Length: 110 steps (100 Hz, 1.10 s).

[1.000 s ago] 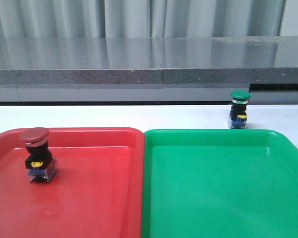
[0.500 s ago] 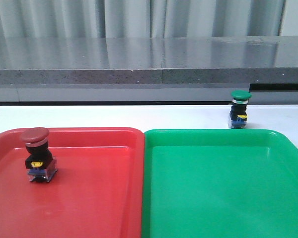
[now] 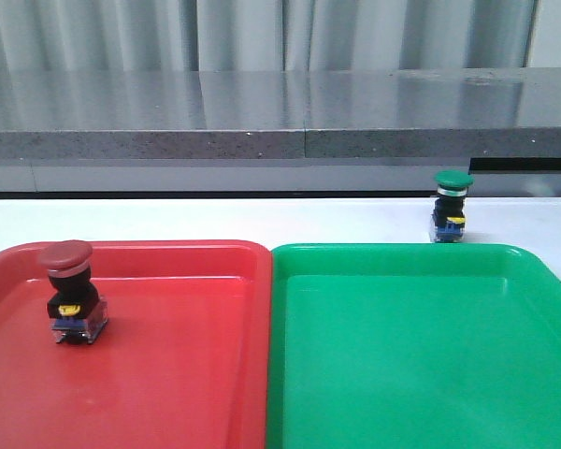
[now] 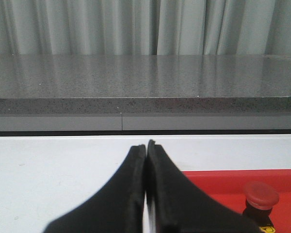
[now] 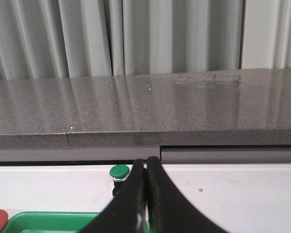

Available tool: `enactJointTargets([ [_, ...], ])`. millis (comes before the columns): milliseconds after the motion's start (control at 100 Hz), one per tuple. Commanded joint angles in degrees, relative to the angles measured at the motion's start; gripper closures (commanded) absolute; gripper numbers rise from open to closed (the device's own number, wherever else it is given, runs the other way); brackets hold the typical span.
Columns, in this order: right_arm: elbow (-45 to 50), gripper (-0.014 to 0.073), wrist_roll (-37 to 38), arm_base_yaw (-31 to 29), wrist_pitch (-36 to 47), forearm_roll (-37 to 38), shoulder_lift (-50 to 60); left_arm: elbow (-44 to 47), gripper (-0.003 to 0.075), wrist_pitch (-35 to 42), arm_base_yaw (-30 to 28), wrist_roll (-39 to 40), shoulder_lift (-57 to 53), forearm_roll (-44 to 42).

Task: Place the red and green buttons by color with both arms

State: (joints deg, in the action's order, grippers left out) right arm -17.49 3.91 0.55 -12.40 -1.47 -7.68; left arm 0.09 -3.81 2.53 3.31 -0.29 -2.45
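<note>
The red button (image 3: 70,292) stands upright inside the red tray (image 3: 168,374), near its far left corner; its cap (image 4: 262,194) also shows in the left wrist view. The green button (image 3: 451,206) stands upright on the white table just behind the green tray (image 3: 421,355), toward its far right; its cap (image 5: 119,172) shows in the right wrist view. My left gripper (image 4: 146,145) is shut and empty, short of the red tray. My right gripper (image 5: 146,161) is shut and empty, with the green button well ahead of its fingers. Neither arm appears in the front view.
The two trays lie side by side, touching at the middle. A grey stone ledge (image 3: 280,122) runs along the back of the white table (image 3: 262,220), with curtains behind it.
</note>
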Motion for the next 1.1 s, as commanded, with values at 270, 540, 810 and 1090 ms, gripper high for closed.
enactJointTargets([
  [270,-29.0,0.0654,-0.3,0.1,-20.1,-1.0,-28.2,2.4,0.0739,4.2,-0.1,0.4,-1.7,0.0],
  [540,-31.0,0.0654,-0.3,0.1,-14.6,-1.9,-39.7,2.4,0.0739,4.2,-0.1,0.4,-1.7,0.0],
  [810,-31.0,0.0493,-0.3,0.1,-18.8,-3.5,-48.3,2.4,0.0739,4.2,-0.1,0.4,-1.7,0.0],
  [1090,-31.0,0.0016,-0.4,0.2,-16.4,-6.9,-50.9,2.4,0.0739,4.2,-0.1,0.4,-1.7,0.0],
])
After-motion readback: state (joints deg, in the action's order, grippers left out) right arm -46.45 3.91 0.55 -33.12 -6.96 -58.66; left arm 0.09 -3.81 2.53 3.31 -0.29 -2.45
